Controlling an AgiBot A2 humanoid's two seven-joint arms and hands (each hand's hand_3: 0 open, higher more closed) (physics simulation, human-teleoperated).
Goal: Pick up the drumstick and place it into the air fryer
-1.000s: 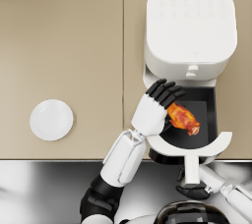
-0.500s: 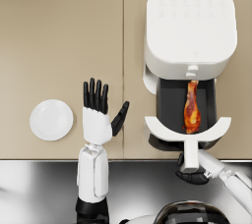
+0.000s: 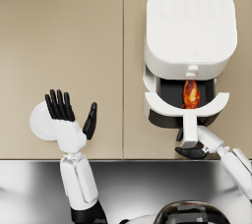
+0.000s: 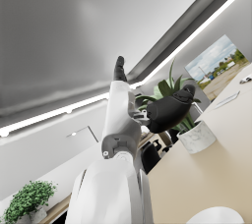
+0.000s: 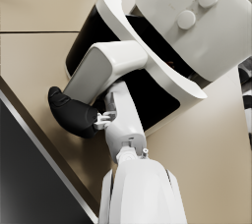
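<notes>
Glazed orange-brown drumstick (image 3: 191,94) lying in white air fryer's (image 3: 190,26) half-open black drawer (image 3: 170,90), long axis twelve-to-six; right hand (image 3: 193,145) gripping drawer handle (image 3: 189,128) at six; left hand (image 3: 66,121) empty, fingers spread

Drumstick (image 3: 191,94): glossy orange-brown, lying lengthwise in my air fryer (image 3: 190,26) drawer's black basket, partly hidden under the body. Fryer: white, rounded, upright on the tan counter, drawer (image 3: 186,106) partly pulled out toward me.
</notes>
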